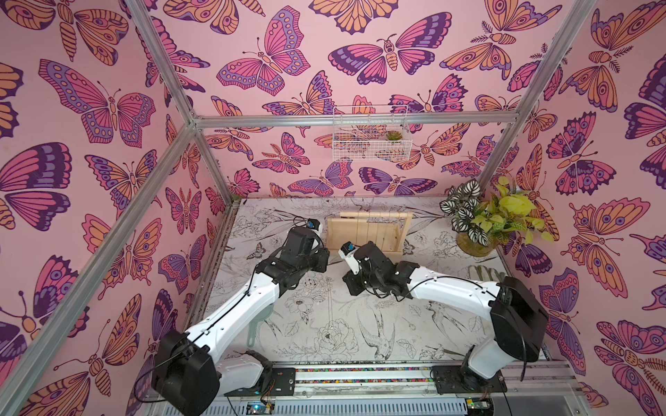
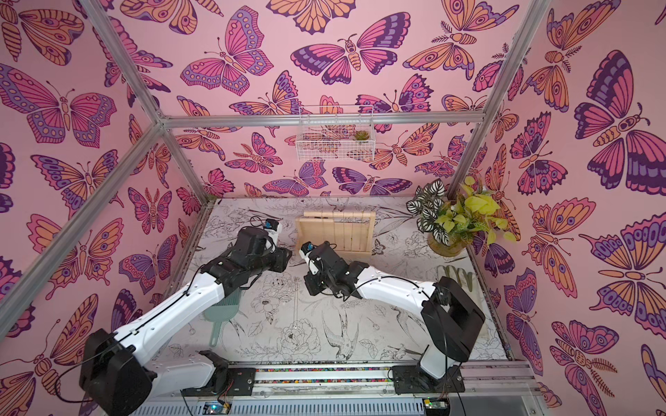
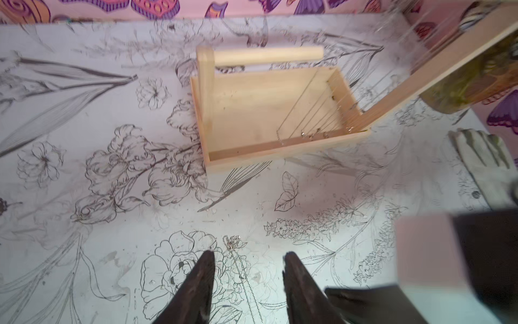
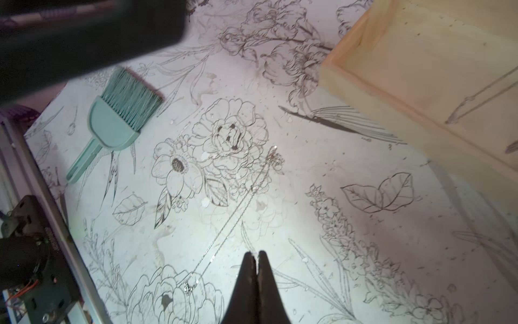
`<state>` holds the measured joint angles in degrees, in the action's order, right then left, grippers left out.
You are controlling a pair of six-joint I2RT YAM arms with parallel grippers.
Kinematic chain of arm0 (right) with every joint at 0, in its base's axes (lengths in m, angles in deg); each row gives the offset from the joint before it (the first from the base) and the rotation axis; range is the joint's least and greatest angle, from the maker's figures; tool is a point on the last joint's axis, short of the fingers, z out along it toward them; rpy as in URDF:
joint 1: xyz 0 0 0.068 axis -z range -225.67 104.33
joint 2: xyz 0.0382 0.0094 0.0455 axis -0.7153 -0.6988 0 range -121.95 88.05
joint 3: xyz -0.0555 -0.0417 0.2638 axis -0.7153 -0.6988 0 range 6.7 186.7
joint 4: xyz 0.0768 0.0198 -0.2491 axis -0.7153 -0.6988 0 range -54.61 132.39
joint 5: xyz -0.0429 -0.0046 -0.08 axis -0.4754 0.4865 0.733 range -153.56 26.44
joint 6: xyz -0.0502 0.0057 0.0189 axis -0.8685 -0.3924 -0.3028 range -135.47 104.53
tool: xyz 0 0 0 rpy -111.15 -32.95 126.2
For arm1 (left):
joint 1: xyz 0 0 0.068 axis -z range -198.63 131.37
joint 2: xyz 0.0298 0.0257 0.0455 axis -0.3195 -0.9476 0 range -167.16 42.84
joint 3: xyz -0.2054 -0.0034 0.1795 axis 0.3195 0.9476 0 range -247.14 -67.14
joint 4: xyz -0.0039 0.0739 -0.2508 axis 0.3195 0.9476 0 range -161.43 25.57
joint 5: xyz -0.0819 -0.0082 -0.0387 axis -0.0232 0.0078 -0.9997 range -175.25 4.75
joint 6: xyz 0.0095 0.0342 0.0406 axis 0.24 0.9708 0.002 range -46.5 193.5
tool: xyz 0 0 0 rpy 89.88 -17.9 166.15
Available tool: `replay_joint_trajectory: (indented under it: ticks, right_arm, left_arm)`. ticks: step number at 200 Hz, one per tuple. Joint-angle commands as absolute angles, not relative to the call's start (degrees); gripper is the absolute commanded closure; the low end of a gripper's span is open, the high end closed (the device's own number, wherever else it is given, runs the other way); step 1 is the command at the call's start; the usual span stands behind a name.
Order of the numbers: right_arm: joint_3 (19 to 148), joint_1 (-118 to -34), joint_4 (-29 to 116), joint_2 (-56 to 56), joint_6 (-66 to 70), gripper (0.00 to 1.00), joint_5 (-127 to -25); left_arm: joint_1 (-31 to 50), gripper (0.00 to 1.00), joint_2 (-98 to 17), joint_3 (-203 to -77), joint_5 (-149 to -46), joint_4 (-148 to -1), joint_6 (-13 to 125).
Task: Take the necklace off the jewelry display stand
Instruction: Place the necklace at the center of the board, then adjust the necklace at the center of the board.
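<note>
Nearest me, the necklace (image 4: pixel 238 207) lies stretched out on the printed table (image 4: pixel 308 224), off the stand, running near to far between my two arms. My right gripper (image 4: pixel 255 254) has its fingers pressed together with nothing between them; the chain passes just beside their tips. My left gripper (image 3: pixel 249 254) has its fingers spread apart, and the chain's far end shows on the table between them. Farther back, the jewelry display stand (image 1: pixel 367 232) sits at the far side, clear of the necklace
</note>
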<state>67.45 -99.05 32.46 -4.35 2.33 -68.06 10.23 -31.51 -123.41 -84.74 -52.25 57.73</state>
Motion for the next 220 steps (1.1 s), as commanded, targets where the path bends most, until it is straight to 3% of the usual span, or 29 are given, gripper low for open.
replay_joint_trajectory:
  ticks: [1,53,101,111,127,147,220]
  right_arm:
    - [62.43,-101.57,33.14,-0.96,3.81,1.00,-70.63]
    - [56.70,-108.81,39.89,-0.70,5.43,1.00,-69.53]
    - [55.56,-109.27,46.96,-4.91,11.40,1.00,-68.54]
    - [55.56,-109.30,48.28,-5.98,12.75,1.00,-69.00]
    - [55.35,-109.29,50.44,-7.10,14.69,1.00,-69.45]
    - [54.70,-109.23,51.09,-6.44,15.42,1.00,-68.22]
    - [49.76,-106.11,42.27,5.34,14.30,1.00,-58.70]
  left_arm:
    - [8.70,0.55,-36.36,-125.66,-84.29,-50.68,55.00]
    - [6.64,0.51,-46.90,-127.00,-89.53,-52.27,49.10]
    - [6.59,0.50,-51.57,-127.77,-91.85,-53.49,48.71]
    - [6.43,0.55,-52.59,-127.88,-91.89,-53.63,48.72]
    - [6.29,0.80,-53.70,-128.10,-92.45,-53.67,48.65]
    - [6.17,1.00,-53.93,-127.70,-93.56,-54.51,48.76]
    - [6.15,1.00,-52.01,-123.66,-96.41,-54.55,48.72]
